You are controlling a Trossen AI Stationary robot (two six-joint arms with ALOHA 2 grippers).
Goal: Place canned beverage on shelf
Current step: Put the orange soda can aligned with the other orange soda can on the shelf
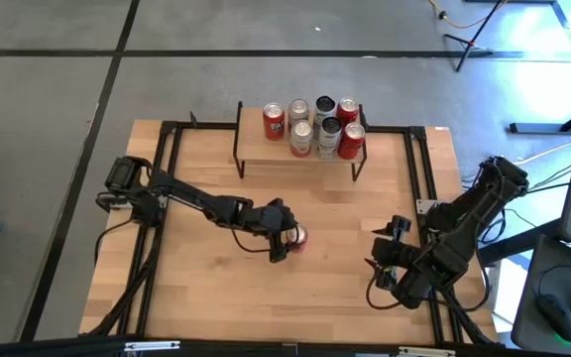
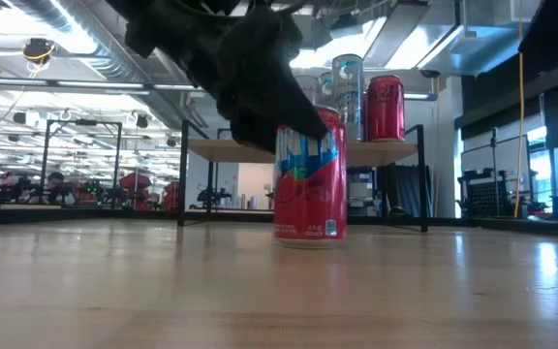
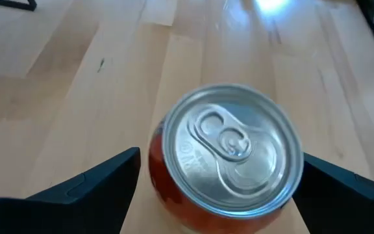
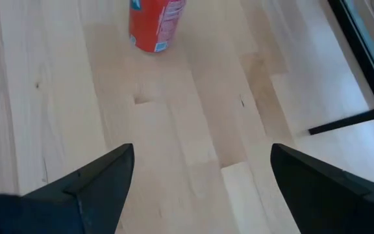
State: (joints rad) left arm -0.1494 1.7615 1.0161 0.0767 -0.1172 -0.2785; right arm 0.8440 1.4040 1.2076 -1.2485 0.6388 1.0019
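A red aluminium drink can (image 3: 226, 156) stood upright on the pale wooden tabletop (image 1: 206, 288), between the left gripper's (image 1: 284, 242) spread, unclenched fingers. The right gripper (image 1: 383, 260) waited open nearby. Seven cans crowded the small plank-topped shelf (image 1: 256, 147)

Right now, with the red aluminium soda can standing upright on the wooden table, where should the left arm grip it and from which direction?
Grip the red soda can across its round side wall, from above: it stands upright, the open left gripper already straddling it.
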